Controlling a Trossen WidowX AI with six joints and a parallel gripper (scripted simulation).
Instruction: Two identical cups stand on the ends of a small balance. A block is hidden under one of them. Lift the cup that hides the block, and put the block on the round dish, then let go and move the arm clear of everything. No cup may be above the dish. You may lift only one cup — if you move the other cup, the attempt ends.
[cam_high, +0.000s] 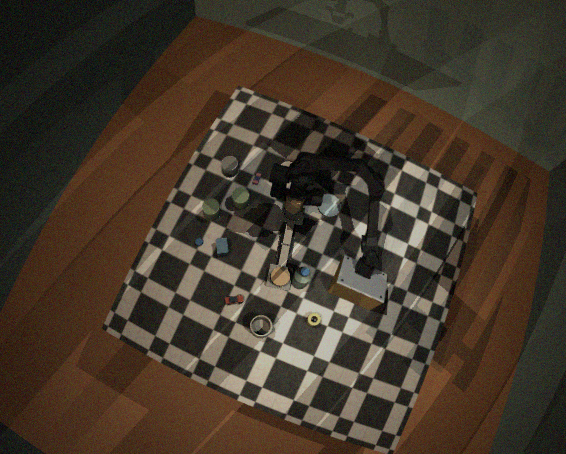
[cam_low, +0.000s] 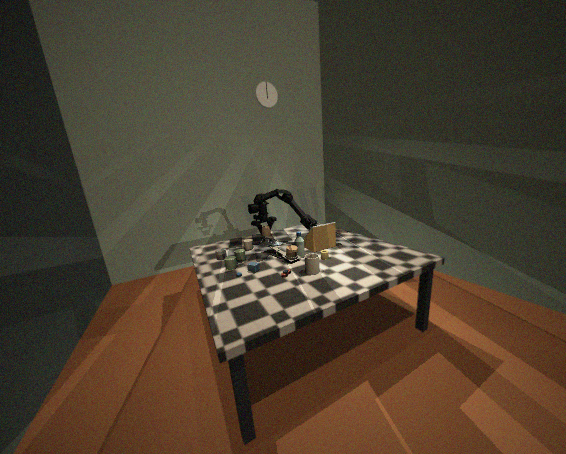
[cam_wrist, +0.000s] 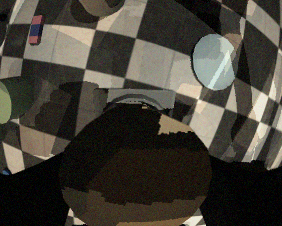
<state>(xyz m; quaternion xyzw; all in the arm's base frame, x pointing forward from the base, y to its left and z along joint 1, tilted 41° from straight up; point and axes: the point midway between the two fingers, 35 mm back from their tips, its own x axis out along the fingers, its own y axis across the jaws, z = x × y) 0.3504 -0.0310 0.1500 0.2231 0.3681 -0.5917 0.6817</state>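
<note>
My gripper (cam_high: 293, 205) (cam_low: 266, 231) (cam_wrist: 134, 152) is shut on a tan cup, which fills the lower middle of the wrist view. In the exterior view this cup appears a little above the arm-side end of the balance (cam_high: 285, 245). A grey end plate (cam_wrist: 167, 98) of the balance shows just past the cup in the wrist view. The other tan cup (cam_high: 280, 276) (cam_low: 291, 251) stands on the balance's far end. The round pale-blue dish (cam_high: 329, 205) (cam_wrist: 214, 62) lies to the right of the held cup, with no cup above it. I cannot make out the block.
A bottle (cam_high: 302, 278) (cam_low: 300, 246) stands beside the far cup. A large box (cam_high: 360, 284) (cam_low: 322, 237) is at the arm's base. Green cylinders (cam_high: 240, 198) (cam_high: 211, 208), a blue block (cam_high: 222, 246), a toy car (cam_high: 234, 299), a grey mug (cam_low: 312, 264) and a yellow ring (cam_high: 314, 324) stand around.
</note>
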